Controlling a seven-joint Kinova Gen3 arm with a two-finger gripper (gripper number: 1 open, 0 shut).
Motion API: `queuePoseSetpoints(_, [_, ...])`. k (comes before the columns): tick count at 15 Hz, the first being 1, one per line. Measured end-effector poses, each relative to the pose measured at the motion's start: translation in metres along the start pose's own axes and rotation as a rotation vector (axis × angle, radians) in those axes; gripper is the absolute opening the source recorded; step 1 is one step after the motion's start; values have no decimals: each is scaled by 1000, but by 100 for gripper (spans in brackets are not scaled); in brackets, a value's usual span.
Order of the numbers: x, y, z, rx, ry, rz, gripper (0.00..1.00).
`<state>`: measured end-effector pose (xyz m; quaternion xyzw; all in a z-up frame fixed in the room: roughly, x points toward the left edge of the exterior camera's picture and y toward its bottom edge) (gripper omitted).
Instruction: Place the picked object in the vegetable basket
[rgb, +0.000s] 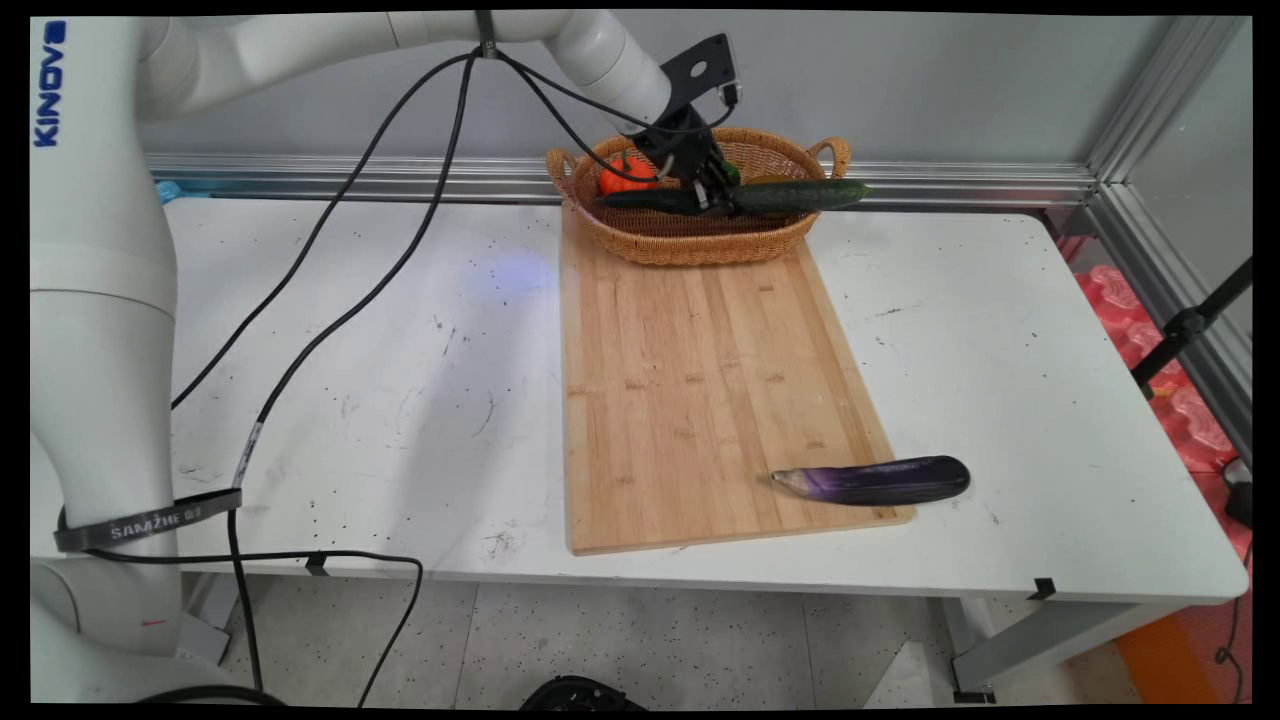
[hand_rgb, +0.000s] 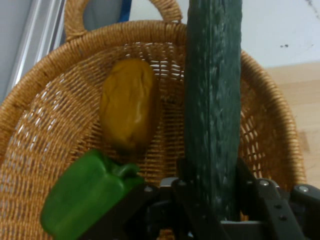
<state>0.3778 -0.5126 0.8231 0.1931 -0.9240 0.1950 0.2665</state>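
Currently the gripper (rgb: 716, 196) is clamped on a dark green cucumber (rgb: 740, 197), gripping it near mid-length, fingers (hand_rgb: 246, 181) pressed to both sides; cucumber lies roughly level, held above a wicker basket (rgb: 700, 240), one end sticking out past the rim on the far-handle side; whether it touches the rim, can't tell; that same end runs out of the hand view's top edge; directly below the gripper inside the basket: a green bell pepper (hand_rgb: 85, 195), partly cut off by the linkage, and a yellow-brown potato-like lump (hand_rgb: 129, 104) just beyond it, exact item hard to make out; an orange-red tomato-like thing (rgb: 625, 175) sits in the basket on the arm's side, mostly in view beside the wrist; basket rests on the far end of a wooden cutting board (rgb: 700, 390) on the white surface (rgb: 400, 400); purple eggplant (rgb: 875, 480) well apart from the gripper at the board's near corner, one end overhanging onto the surface.
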Motion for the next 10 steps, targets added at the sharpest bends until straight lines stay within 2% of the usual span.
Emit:
queuePoseSetpoints(4, [-5, -3, 3, 5, -1, -3, 0])
queuePoseSetpoints(5, [-6, -3, 3, 5, -2, -3, 100])
queuePoseSetpoints(10, [-8, -3, 3, -6, -4, -1, 100])
